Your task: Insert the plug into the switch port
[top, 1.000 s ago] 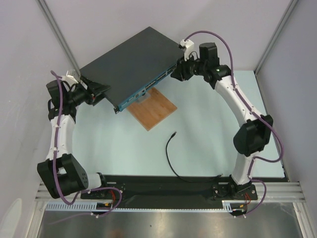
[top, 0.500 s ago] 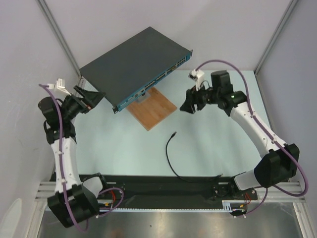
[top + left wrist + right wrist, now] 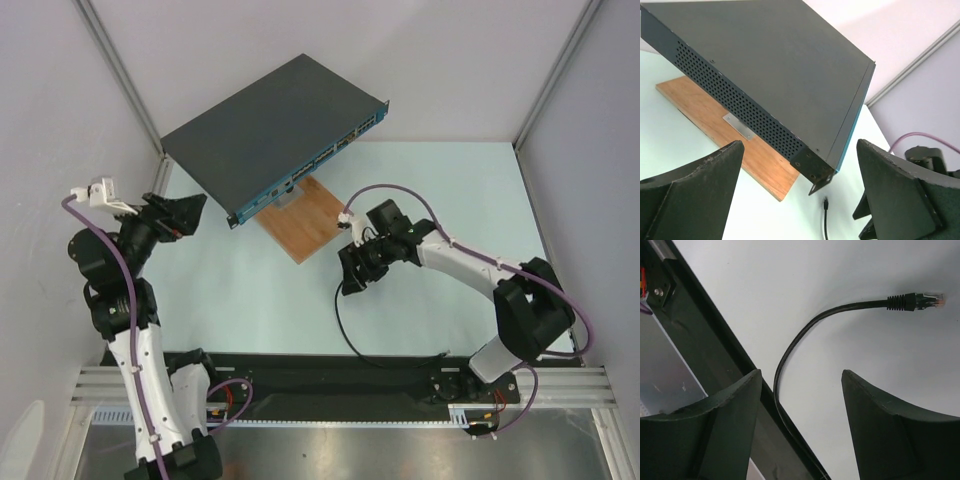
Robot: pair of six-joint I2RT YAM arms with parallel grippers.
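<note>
The switch (image 3: 270, 115) is a flat dark-grey box lying slantwise at the back. The switch port row runs along its teal front strip (image 3: 310, 163), with single sockets too small to tell apart. The plug (image 3: 920, 301) lies on the table at the end of a thin black cable (image 3: 340, 320); in the top view my right gripper (image 3: 347, 272) hangs over it and hides it. That right gripper (image 3: 801, 372) is open, the cable curving past its left finger, untouched. My left gripper (image 3: 190, 212) is open and empty, left of the switch's near corner (image 3: 822, 170). The plug (image 3: 825, 201) lies beyond it.
A brown wooden board (image 3: 308, 218) lies under the switch's front edge, with a small grey metal piece (image 3: 742, 127) on it. The black base rail (image 3: 330, 370) crosses the near edge, and the cable runs onto it. Frame posts stand at the back corners.
My right arm swung from the switch's right end down to just above the plug. My left arm drew back from the switch's left corner. Both grippers opened.
</note>
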